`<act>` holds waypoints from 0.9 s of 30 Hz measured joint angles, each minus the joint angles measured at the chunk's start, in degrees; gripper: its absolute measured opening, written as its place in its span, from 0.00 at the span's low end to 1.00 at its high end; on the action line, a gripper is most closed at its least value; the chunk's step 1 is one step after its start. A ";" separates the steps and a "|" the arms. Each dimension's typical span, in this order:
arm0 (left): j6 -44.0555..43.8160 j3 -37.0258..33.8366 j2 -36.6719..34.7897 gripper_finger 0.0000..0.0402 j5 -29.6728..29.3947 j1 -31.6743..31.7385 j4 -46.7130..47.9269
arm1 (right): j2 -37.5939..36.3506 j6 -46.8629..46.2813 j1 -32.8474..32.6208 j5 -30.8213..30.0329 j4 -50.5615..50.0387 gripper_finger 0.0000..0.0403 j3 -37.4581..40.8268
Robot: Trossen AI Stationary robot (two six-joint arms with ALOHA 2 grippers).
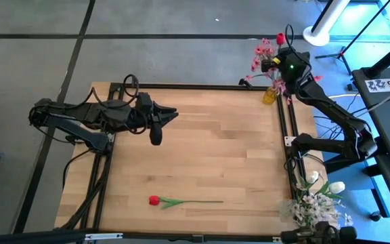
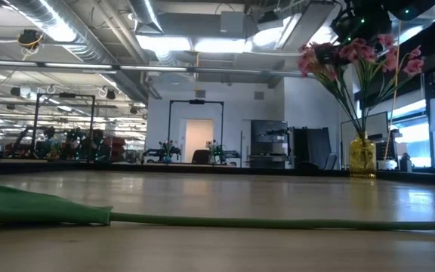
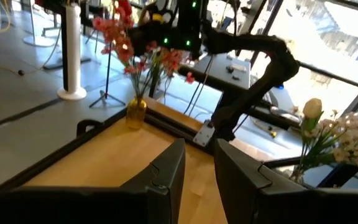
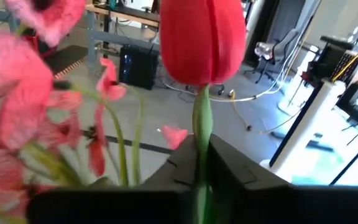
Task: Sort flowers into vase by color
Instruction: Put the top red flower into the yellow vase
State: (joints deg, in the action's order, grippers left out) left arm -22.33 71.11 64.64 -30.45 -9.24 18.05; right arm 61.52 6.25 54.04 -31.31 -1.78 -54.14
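Observation:
A red tulip [image 1: 156,200] lies flat on the table near its near edge, with the green stem [image 2: 278,223] pointing toward the right. My right gripper [image 4: 201,163] is above the yellow vase [image 1: 270,95] of pink blossoms [image 2: 357,54] at the table's far right corner. It is shut on a second red tulip [image 4: 202,37]. My left gripper [image 3: 199,168] hovers nearly shut over the table's far left part [image 1: 173,114], touching nothing. White tulips and tiny white blossoms [image 1: 317,198] stand off the near right corner. My right gripper pinches the red tulip's green stem [image 4: 202,127] between its two fingers, just below the bloom. The bloom stands out beyond the fingertips, lifted clear beside the pink blossoms. The gripper itself hides the stem's lower part.
Black rails [image 1: 286,129] run along the table's left, right and far edges. The right arm's base [image 1: 330,146] stands off the right edge, between the two vases. Bare wood [image 1: 215,149] lies between the left gripper and the lying tulip.

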 joint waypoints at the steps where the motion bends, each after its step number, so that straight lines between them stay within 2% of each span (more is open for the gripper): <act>1: 0.40 0.00 0.00 0.21 -0.07 0.00 -0.73 | 0.00 -0.62 0.00 0.35 -1.00 0.14 -0.42; 6: 1.97 0.00 0.00 0.21 -0.06 -0.02 -1.60 | 0.02 -2.15 -0.02 2.59 -7.58 0.28 -2.58; 11: 2.67 0.00 0.00 0.21 -0.03 -0.02 -1.61 | 0.02 -4.07 0.00 4.30 -12.24 0.36 -4.52; 20: 3.37 0.00 0.00 0.21 0.02 -0.02 -1.63 | -1.09 -6.29 0.00 5.70 -16.31 0.36 -5.96; 27: 3.46 0.00 -0.02 0.21 0.08 -0.02 -1.63 | -4.78 -10.46 0.00 11.60 -17.57 0.36 -5.98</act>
State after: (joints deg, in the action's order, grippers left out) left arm -18.87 71.11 64.62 -30.37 -9.26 16.43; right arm 56.74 -4.20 54.04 -19.72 -19.35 -60.12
